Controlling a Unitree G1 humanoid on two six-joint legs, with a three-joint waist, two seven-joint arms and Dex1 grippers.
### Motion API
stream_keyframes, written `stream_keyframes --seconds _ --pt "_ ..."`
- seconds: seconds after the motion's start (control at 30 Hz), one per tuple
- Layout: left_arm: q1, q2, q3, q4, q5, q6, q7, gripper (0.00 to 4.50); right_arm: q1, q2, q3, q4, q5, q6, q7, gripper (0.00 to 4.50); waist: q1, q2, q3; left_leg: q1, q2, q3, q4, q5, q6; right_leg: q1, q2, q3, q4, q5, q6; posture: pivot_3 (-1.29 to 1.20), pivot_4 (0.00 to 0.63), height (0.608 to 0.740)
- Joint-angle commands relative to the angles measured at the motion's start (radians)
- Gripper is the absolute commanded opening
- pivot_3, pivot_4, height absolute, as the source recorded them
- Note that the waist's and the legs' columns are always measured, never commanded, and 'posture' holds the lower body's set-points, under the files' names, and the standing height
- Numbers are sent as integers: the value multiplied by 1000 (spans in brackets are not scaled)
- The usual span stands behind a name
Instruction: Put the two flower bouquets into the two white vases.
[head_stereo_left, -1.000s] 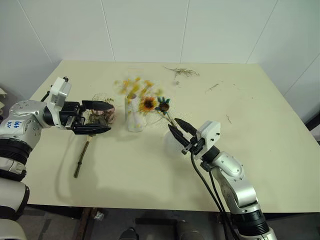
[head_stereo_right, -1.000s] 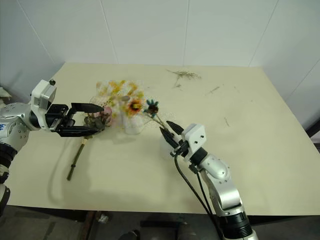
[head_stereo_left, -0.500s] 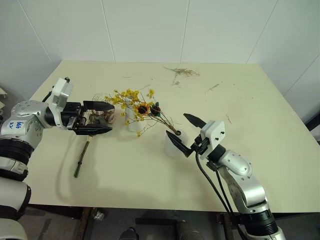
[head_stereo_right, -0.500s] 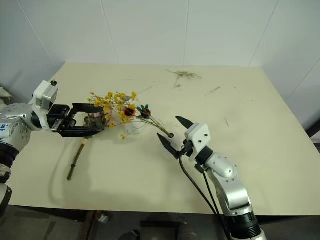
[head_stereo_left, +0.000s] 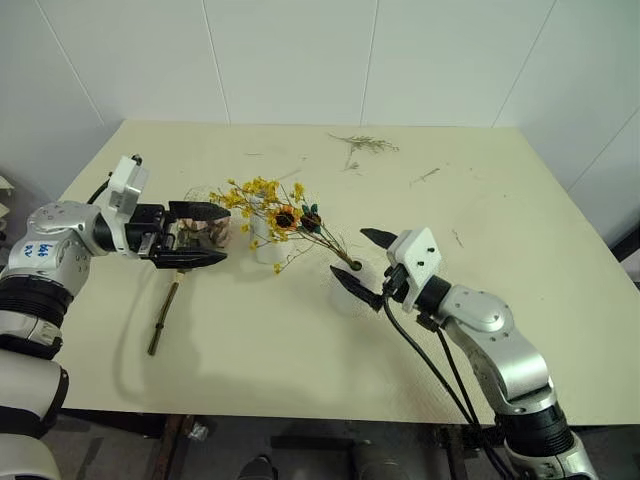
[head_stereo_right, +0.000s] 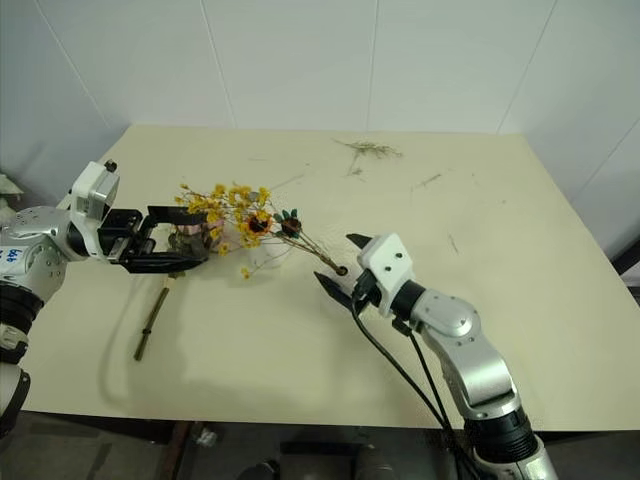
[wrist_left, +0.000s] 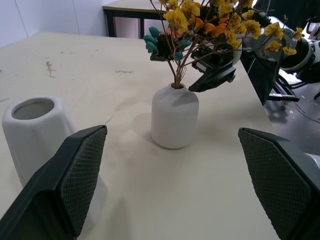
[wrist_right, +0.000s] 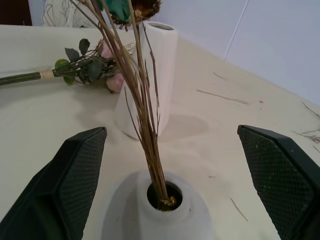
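The yellow bouquet (head_stereo_left: 262, 196) stands leaning left in the short rounded white vase (wrist_left: 174, 117), its brown stems (wrist_right: 146, 115) down in the top hole. My right gripper (head_stereo_left: 366, 262) is open, one finger on each side of that vase, holding nothing. The tall white vase (wrist_right: 152, 70) stands empty just behind the blossoms. The pink rose bouquet (head_stereo_left: 204, 231) lies on the table with its stem (head_stereo_left: 164, 312) toward the front edge. My left gripper (head_stereo_left: 222, 235) is open above the rose heads, pointing right, with nothing between its fingers (wrist_left: 75, 185).
Loose dried twigs (head_stereo_left: 364, 143) lie at the back of the cream table (head_stereo_left: 520, 250), and more bits (head_stereo_left: 425, 176) lie to the right. A white wall runs behind the table. The table's right and front parts are bare.
My right gripper has opened and let go of the yellow bouquet's stems, and its wrist has turned. The bouquet now rests in the short vase. The left gripper has kept still.
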Motion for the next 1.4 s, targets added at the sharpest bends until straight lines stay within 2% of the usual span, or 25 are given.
stream_keyframes --seconds 0.03,0.13,0.47,0.5,1.07,1.4 --pt "-26 0 18 1 4 -17 -112 4500 -38 -29 0 -62 15 127 -7 4262 2 0 0 0 0 0 0 0 0 0 0 0 0 0 0 0 150 740" --pt "-27 -6 21 7 7 -21 -112 4500 -51 -30 -11 -70 25 179 -8 3582 1 0 0 0 0 0 0 0 0 0 0 0 0 0 0 0 150 740" --pt "-24 -8 27 15 12 -27 -112 4500 -79 14 -39 -79 63 175 -20 215 0 0 0 0 0 0 0 0 0 0 0 0 0 0 0 0 150 740" --pt "-24 -8 27 16 13 -28 -112 4500 -79 18 -41 -79 67 171 -20 62 0 0 0 0 0 0 0 0 0 0 0 0 0 0 0 0 150 740" --pt "-29 -13 31 28 23 -32 -112 4500 63 135 -106 -47 112 8 -69 62 -1 0 0 0 0 0 0 0 0 0 0 0 0 0 0 0 150 740" --pt "-39 -19 28 37 30 -31 -112 4500 128 144 -67 21 87 -114 -41 62 -1 0 0 0 0 0 0 0 0 0 0 0 0 0 0 0 150 740"
